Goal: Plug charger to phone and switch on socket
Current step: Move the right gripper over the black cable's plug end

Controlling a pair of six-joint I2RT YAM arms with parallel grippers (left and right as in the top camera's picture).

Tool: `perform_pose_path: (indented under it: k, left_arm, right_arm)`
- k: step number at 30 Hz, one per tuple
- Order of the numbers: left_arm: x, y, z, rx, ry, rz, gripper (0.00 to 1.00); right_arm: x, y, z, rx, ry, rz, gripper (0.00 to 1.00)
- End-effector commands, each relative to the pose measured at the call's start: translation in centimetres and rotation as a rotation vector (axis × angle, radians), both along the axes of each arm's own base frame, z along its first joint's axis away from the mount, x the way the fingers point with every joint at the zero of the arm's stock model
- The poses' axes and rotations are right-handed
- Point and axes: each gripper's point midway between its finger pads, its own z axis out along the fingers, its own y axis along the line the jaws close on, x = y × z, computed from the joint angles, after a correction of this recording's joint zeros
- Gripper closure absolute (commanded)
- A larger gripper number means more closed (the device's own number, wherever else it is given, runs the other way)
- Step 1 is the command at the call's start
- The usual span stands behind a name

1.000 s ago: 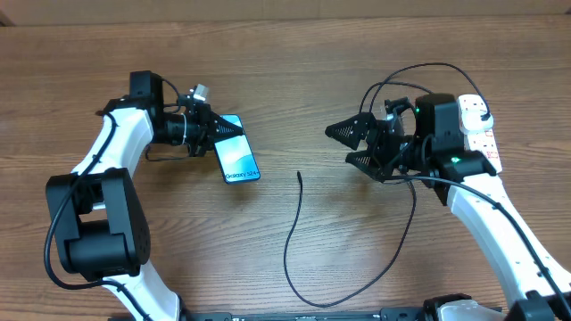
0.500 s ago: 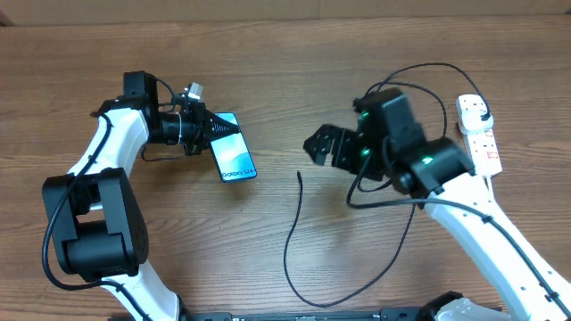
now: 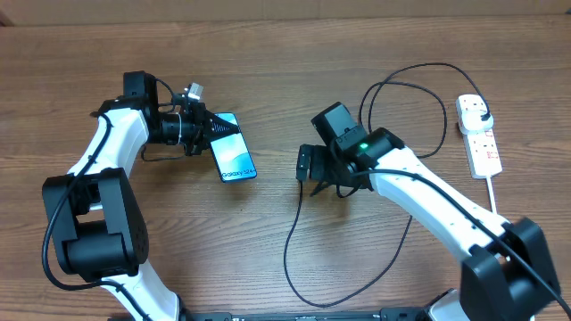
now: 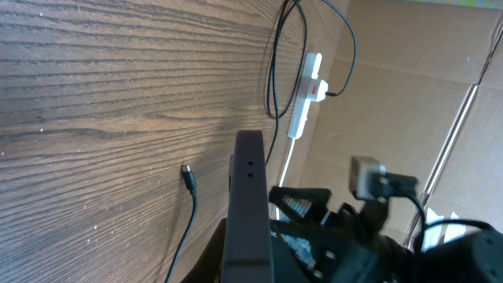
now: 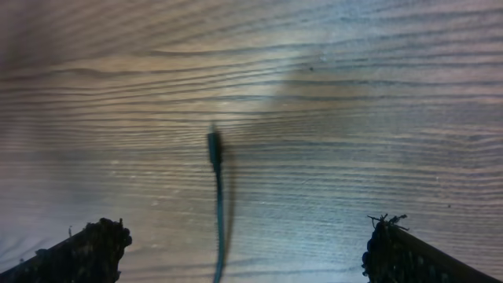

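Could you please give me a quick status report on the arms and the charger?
Left end effector shut on phone. Right end effector open above charger tip, not gripping. Nothing in the way.

Left tool (image 3: 214,135) grips the phone (image 3: 235,153); right tool (image 3: 306,167) hangs wide over the charger (image 3: 286,250) tip.

Phone (image 3: 234,149): table (image 3: 294,62) L-centre, held at its far-L end by L gripper (image 3: 211,134). Charger (image 3: 290,236): tip at table centre, under R gripper (image 3: 305,167), between its spread fingers w/o touching; cable runs toward near edge, loops R, then back to far R, plug in socket (image 3: 480,143). Socket: far R, well apart from phone.
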Motion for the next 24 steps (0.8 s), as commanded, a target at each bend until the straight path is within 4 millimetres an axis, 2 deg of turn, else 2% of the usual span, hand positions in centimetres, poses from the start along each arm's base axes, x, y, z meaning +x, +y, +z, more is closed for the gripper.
perform_pose_path:
  k: [1, 10, 16, 24]
  left_arm:
    - [0.0, 0.0, 1.5, -0.038, -0.057, -0.014, 0.96]
    - [0.0, 0.0, 1.5, -0.036, -0.067, -0.020, 0.96]
    - [-0.1, 0.0, 1.5, -0.031, -0.090, -0.033, 0.96]
    - [-0.1, 0.0, 1.5, -0.030, -0.097, -0.036, 0.96]
  right_arm:
    - [0.2, 0.4, -1.1, -0.021, 0.016, 0.014, 0.04]
    - [-0.4, 2.8, -3.4, -0.031, 0.027, 0.075, 0.06]
    - [-0.3, 2.9, -3.5, -0.041, 0.011, 0.079, 0.07]
    - [-0.2, 3.0, -4.1, -0.038, 0.007, 0.081, 0.15]
